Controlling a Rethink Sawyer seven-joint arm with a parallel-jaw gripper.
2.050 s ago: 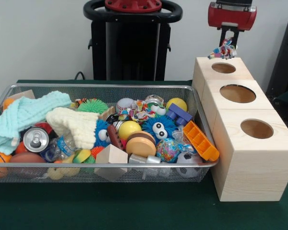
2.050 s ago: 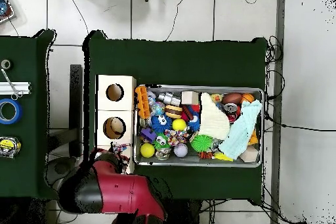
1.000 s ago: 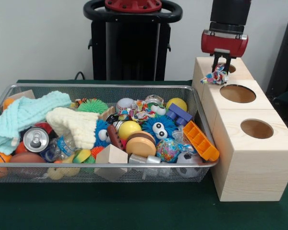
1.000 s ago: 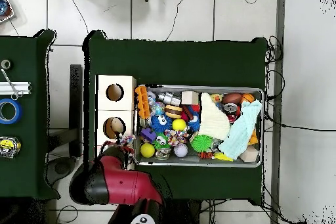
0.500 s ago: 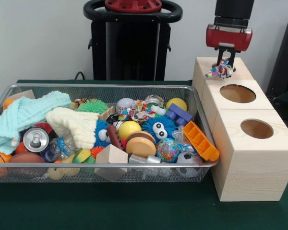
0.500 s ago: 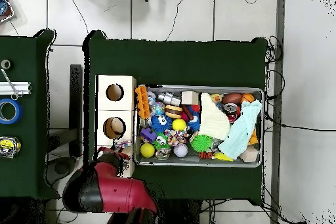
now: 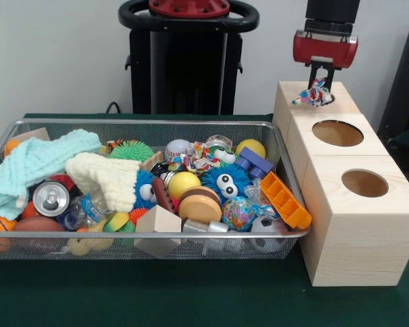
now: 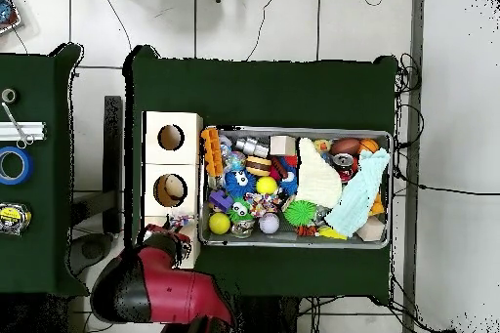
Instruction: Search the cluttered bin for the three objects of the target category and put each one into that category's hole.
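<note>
My gripper [image 7: 321, 86] is shut on a small multicoloured knotted rope toy [image 7: 312, 97], which hangs just above the top of the far pine cube [image 7: 286, 102]. The toy and fingers cover most of the smallest hole there. In the overhead view the toy [image 8: 177, 222] shows at the end of the red arm [image 8: 156, 285], which hides the small hole. The wire-mesh bin [image 7: 143, 122] stands left of the cubes, crammed with toys. It also shows in the overhead view [image 8: 393, 187].
Two wider holes [image 7: 337, 133] [image 7: 365, 182] open in the nearer cubes. The bin holds a similar rope toy [image 7: 203, 155], a blue fuzzy ball with eyes [image 7: 225, 181], a yellow ball [image 7: 183, 182], an orange block [image 7: 285, 199], a can [image 7: 51, 198] and knitted cloths [image 7: 41, 160].
One second ago the gripper hung lower and nearer the bin with the toy. It has since come up over the far cube, still holding the toy.
</note>
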